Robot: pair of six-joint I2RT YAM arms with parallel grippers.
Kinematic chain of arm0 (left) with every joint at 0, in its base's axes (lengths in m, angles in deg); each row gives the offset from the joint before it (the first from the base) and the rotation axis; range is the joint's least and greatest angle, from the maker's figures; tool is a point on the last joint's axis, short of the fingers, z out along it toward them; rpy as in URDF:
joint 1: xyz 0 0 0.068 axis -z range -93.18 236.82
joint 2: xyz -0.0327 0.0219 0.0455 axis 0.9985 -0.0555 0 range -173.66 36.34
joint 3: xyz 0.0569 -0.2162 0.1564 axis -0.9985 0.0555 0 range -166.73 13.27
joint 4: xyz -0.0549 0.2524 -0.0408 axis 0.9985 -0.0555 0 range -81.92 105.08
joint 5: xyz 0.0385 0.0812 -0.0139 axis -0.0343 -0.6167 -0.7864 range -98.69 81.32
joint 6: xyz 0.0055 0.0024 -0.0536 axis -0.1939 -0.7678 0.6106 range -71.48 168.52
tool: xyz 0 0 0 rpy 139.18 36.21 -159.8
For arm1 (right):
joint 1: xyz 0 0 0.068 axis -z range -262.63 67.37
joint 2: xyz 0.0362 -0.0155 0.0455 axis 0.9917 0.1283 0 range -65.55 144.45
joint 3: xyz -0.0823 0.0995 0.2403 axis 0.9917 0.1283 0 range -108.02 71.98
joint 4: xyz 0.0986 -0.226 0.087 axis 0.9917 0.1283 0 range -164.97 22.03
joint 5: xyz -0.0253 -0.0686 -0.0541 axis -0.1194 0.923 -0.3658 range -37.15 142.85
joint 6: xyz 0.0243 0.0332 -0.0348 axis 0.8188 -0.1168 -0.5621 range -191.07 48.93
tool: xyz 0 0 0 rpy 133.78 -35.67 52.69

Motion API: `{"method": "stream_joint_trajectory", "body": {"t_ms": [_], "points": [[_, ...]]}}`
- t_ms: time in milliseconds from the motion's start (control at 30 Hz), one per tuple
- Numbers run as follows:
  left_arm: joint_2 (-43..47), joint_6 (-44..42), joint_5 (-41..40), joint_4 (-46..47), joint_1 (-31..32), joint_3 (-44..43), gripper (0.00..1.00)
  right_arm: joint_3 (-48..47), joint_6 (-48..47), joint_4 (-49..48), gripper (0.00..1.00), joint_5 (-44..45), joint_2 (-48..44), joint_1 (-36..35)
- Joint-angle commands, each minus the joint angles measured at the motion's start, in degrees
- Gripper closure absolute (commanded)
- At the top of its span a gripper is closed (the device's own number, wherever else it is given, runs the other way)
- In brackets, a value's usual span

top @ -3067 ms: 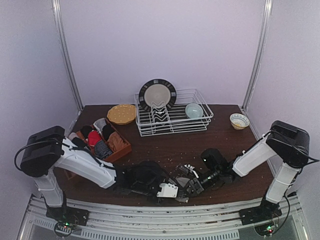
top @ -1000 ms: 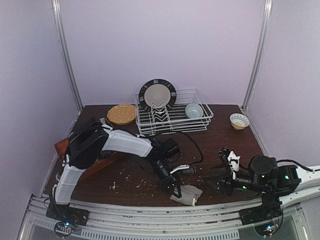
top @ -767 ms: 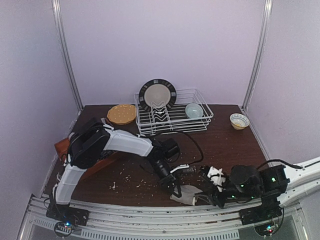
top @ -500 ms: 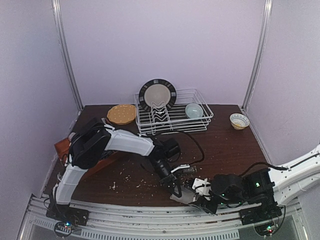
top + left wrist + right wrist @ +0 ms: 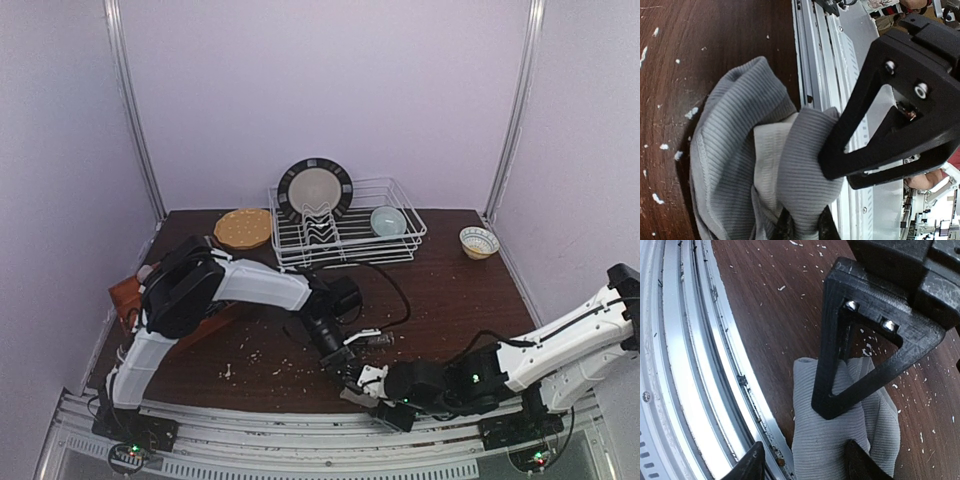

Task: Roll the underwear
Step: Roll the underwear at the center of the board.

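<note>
Grey ribbed underwear (image 5: 730, 150) lies bunched at the near edge of the counter (image 5: 670, 60), pinched by the left tool (image 5: 803, 227); the right tool (image 5: 805, 462) stands spread apart over it.

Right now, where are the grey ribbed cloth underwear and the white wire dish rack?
grey ribbed cloth underwear (image 5: 725, 125): left wrist view, its outer fold.
white wire dish rack (image 5: 345, 256): top external view, its front wires.
</note>
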Motion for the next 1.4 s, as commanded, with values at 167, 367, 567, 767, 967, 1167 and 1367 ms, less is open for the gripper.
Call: {"method": "stream_joint_trajectory", "body": {"t_ms": [167,367,567,767,967,1167,1367], "points": [[-4.3,-0.4,-10.7,-4.5,-0.4,1.1,1.0,-1.5,9.8,8.8,0.5,2.5,6.7,2.7],[-3.0,-0.5,-10.9,-4.6,-0.3,1.8,1.0,-1.8,12.1,9.5,0.84,-0.8,8.3,4.4],[3.3,2.0,-15.5,0.0,-0.8,6.2,0.05,0.4,15.7,6.9,1.0,-4.6,7.7,4.5],[11.6,12.1,-26.9,9.8,-4.8,13.4,0.02,4.4,19.4,1.8,1.0,-8.2,5.8,5.4],[21.3,21.5,-37.7,21.1,-6.7,22.7,0.02,6.6,21.4,-3.0,1.0,-12.8,6.4,7.9],[34.4,32.0,-50.3,33.3,-6.0,33.7,0.02,11.2,26.4,-12.9,1.0,-25.0,5.6,14.8],[43.7,34.3,-75.9,43.2,6.0,41.8,0.02,15.7,32.4,-23.6,1.0,-36.3,5.6,21.4]]}}
